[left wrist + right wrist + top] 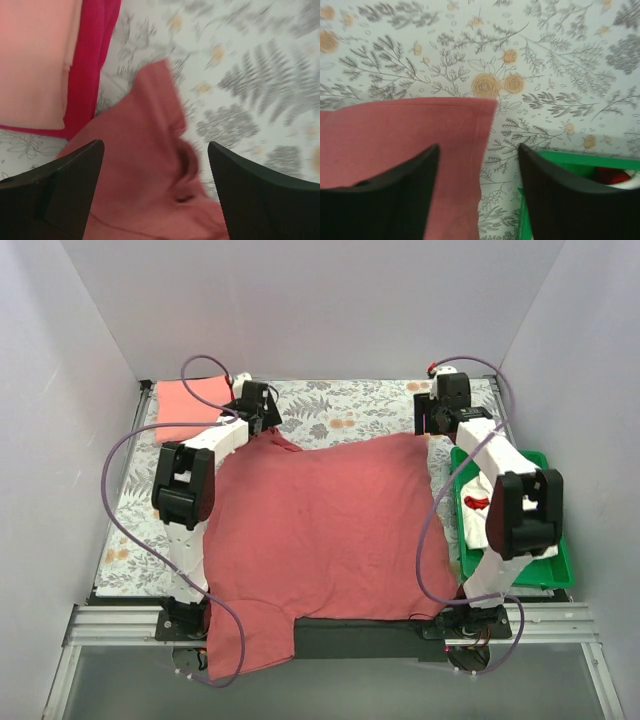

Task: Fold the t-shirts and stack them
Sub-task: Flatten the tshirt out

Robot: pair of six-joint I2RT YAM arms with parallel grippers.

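Right claw (479, 150) gapes over the brick-red shirt (395, 135) corner (flat on floral cloth (545, 65)), green tray (580, 160) just beside

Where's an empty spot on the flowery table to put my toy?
The bare spot is the back strip of flowery cloth between the left tool and right tool. A thinner strip runs along the left edge, outside the left arm. Crowded: the red shirt covers the middle, folded shirts fill the back-left corner, the green tray the right side.
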